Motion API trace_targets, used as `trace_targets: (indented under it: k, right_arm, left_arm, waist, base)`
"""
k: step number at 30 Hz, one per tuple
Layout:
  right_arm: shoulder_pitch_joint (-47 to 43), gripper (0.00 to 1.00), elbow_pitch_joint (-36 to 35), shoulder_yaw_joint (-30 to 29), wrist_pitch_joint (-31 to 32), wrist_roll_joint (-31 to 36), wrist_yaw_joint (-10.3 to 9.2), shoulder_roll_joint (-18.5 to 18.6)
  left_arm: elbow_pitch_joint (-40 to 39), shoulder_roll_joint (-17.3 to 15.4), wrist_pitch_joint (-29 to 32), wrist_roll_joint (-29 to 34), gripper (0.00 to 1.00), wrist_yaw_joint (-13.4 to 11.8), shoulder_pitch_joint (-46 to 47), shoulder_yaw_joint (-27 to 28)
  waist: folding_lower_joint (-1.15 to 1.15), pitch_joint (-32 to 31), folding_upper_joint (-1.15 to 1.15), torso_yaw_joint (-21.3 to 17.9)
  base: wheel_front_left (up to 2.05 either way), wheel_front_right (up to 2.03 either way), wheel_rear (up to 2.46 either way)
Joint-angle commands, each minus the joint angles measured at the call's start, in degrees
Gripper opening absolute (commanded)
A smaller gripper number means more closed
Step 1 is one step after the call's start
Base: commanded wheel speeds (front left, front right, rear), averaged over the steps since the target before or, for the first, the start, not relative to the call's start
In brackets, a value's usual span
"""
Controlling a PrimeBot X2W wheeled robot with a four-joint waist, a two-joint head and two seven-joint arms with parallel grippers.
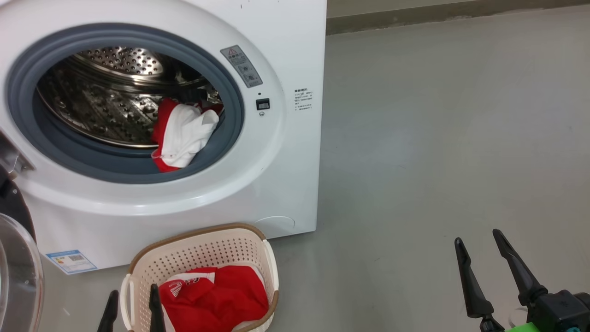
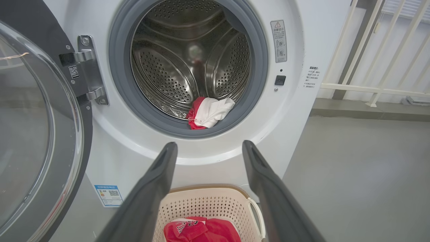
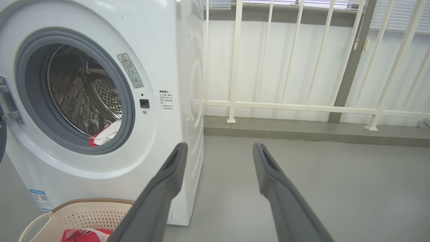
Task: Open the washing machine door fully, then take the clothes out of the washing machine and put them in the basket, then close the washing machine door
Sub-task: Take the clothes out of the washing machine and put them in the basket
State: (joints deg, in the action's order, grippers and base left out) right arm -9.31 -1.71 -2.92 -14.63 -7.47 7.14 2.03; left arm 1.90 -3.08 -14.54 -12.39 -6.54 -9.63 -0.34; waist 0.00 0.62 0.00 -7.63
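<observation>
Left gripper (image 1: pixel 132 295): fingers spread, holding nothing, low over the near left rim of the basket (image 1: pixel 203 240).
Right gripper (image 1: pixel 477 237): spread and empty, above the floor (image 1: pixel 415 138), well right of the basket.
Clothes inside: a red and white garment (image 1: pixel 184 133) lay at the near right lip of the drum (image 1: pixel 101 106), on the grey seal (image 1: pixel 46 143).
Clothes out: a red garment (image 1: pixel 221 295) lay in the basket.
Basket: just in front of the washing machine (image 1: pixel 286 175).
Door (image 2: pixel 40 127): swung open at the left.
Far right: white railing (image 3: pixel 302 107).
</observation>
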Motion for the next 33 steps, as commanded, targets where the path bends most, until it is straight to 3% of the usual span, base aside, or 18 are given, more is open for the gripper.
trace_targets:
  k: [1, 19, 33]
  right_arm:
    - [0.57, 1.00, -1.63, 1.16, -0.37, 0.26, 0.35, 0.85]
    - [1.94, 1.00, -1.60, 1.30, -0.37, -0.23, 0.35, 0.85]
    - [5.24, 1.00, -2.42, 1.66, -0.37, -1.43, 0.35, 0.85]
  left_arm:
    - [-1.82, -0.16, -0.46, 0.55, 1.00, 0.12, 0.51, 1.60]
    - [-2.54, 0.07, -0.46, 0.55, 1.00, -0.75, 1.84, 0.63]
    - [-2.87, -0.50, -0.46, -1.48, 1.00, 0.26, 9.21, 1.46]
  waist:
    - [0.00, 0.18, 0.00, 0.11]
    - [0.00, 2.13, 0.00, -0.36]
    - [0.00, 10.49, 0.00, -0.56]
  base:
    - [0.00, 0.00, 0.00]
    - [0.00, 0.00, 0.00]
    - [0.00, 0.00, 0.00]
